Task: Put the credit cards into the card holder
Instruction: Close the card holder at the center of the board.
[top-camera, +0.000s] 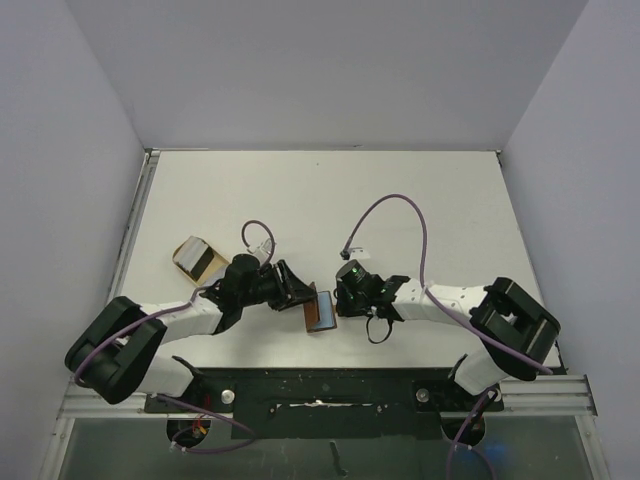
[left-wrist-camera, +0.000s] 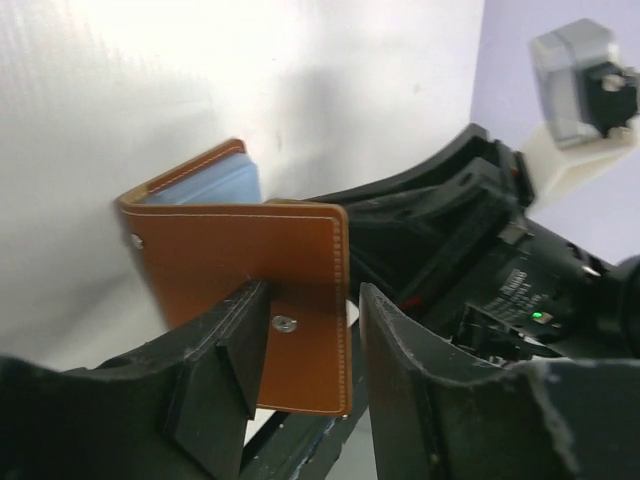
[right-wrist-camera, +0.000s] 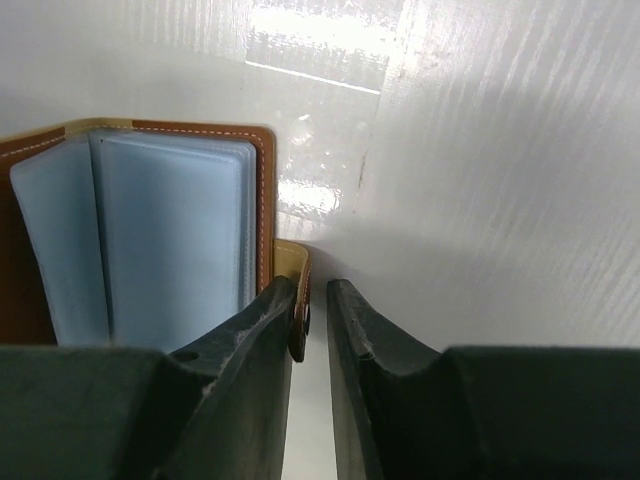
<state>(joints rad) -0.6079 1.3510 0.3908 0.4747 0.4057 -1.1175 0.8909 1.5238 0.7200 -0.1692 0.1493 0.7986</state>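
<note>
Holding the left hand (left-wrist-camera: 310, 310) half wide astride the brown cover (left-wrist-camera: 240, 265) of the card holder (top-camera: 321, 308), not clamped; keeping the right hand (right-wrist-camera: 312, 300) narrow, gripping nothing, snap tab (right-wrist-camera: 300, 330) beside one finger. Standing half open on the bench (top-camera: 400, 200), lower centre of the top view. Clamp the cover squarely before spreading the blue pockets (right-wrist-camera: 170, 240).

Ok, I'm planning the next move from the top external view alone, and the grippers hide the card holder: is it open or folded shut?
Observer: Open. In the right wrist view the card holder shows its pale blue sleeves facing the camera.
Operator: Is anything pinched on the right?
Observer: The snap tab sits in the right gripper's gap against one finger, with bare table showing beside the other.
Operator: And on the left?
Observer: The left gripper's fingers stand apart in front of the brown cover, and its snap stud shows in the gap.
</note>
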